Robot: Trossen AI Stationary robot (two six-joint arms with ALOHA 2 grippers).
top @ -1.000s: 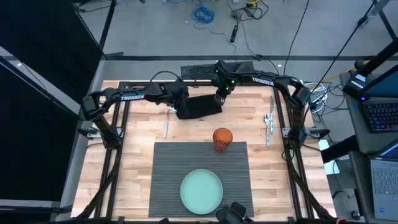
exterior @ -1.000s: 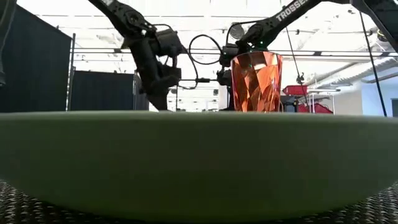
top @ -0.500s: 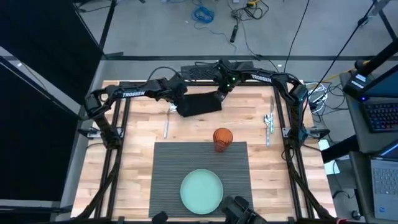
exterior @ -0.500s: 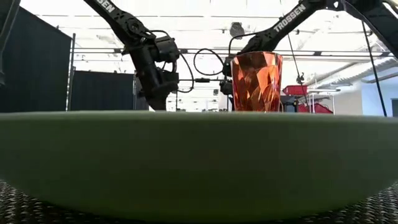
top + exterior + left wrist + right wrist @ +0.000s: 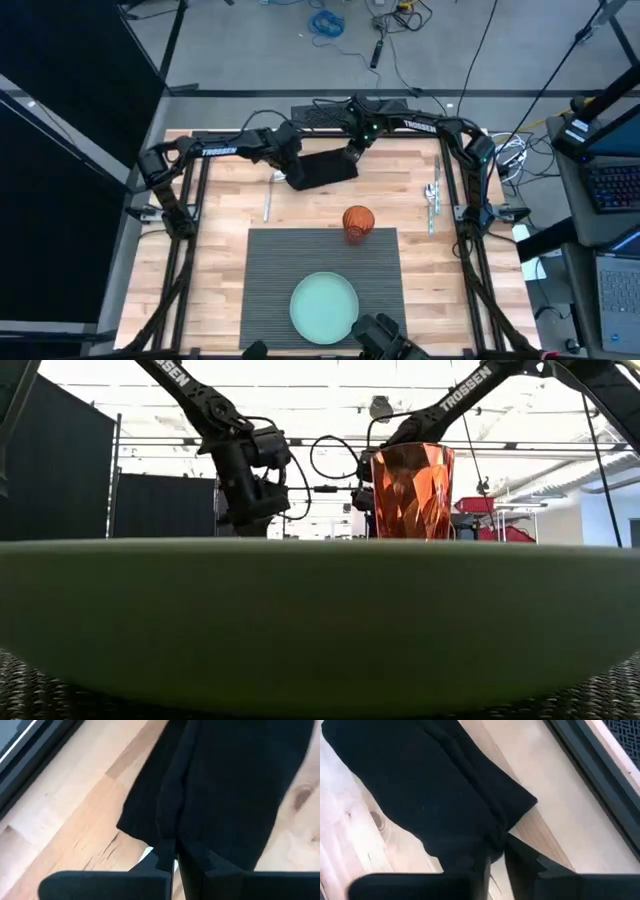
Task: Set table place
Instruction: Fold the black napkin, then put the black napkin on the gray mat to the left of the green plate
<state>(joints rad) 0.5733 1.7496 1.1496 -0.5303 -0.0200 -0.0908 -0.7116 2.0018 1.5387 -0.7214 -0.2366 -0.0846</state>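
Napkin (image 5: 322,169) pinched at opposite ends by closed left hand (image 5: 292,173) and right hand (image 5: 350,157), beyond the placemat (image 5: 322,287) near the surface's back edge; uneven pull could slip a corner free.

Two dark, matte black arms are seen, each built of slim tubular links joined by bulkier joint housings. "TROSSEN" is printed in white capitals along a link of the left arm (image 5: 215,151) and of the right arm (image 5: 420,125). Black cables are looped loosely beside the wrists. A small green light is shown near the right wrist. Each tool is formed of two flat, angular black fingers (image 5: 165,857).
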